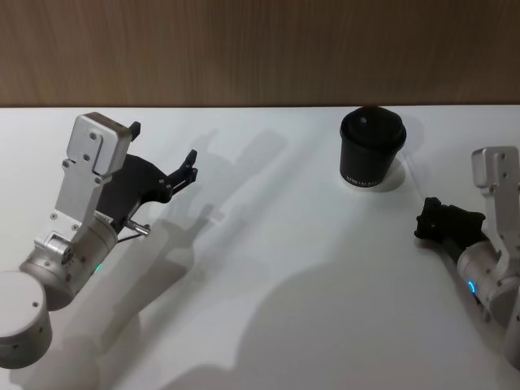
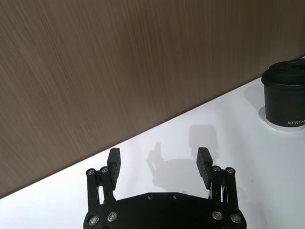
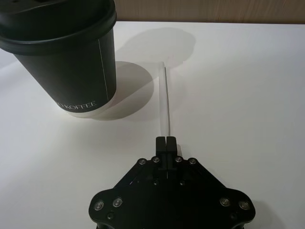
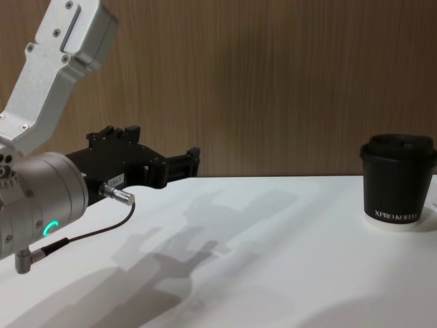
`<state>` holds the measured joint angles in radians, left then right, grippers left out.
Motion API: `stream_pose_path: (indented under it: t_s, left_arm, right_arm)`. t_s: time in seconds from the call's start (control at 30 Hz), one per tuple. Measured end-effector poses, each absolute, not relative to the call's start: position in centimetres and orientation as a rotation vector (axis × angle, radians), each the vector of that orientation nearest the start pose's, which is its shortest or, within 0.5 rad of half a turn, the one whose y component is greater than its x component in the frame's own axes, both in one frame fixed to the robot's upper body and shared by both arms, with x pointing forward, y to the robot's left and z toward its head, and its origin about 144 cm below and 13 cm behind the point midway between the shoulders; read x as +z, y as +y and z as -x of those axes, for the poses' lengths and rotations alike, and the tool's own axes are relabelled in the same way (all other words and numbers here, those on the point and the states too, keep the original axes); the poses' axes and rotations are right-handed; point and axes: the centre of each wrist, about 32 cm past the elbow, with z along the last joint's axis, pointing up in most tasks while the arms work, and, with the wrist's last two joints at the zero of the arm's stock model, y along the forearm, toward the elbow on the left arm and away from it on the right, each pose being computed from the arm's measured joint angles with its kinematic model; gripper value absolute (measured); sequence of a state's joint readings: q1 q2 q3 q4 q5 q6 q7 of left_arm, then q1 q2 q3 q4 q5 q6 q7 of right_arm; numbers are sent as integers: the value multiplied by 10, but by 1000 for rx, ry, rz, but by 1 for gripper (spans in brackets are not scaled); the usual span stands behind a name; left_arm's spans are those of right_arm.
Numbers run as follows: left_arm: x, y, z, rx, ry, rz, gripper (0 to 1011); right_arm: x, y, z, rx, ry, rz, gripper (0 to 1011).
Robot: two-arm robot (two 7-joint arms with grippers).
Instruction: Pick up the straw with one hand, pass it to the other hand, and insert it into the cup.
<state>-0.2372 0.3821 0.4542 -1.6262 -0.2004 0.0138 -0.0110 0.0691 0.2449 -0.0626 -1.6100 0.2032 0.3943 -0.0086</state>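
Straw [image 3: 166,102] pinched in right gripper [image 3: 166,141], near cup [image 3: 71,62] — left gripper [image 2: 159,162] spread (well apart, above table [image 1: 284,309]).

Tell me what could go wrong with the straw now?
The right end effector pinches the straw only at its very end, so the thin tube might tilt or slip. Its free end lies close to the cup, so a swing could bump it. The left end effector hangs open far across the table; the handover could miss.
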Motion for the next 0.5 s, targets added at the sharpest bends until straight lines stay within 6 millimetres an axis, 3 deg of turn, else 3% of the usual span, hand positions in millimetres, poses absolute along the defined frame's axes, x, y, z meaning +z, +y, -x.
stream_pose_path:
  t_s: [0.5]
  left_arm:
    - [1204, 198, -492, 1124, -268, -61, 1003]
  right_arm:
    - [1180, -282, -480, -1524, 20, 278, 8]
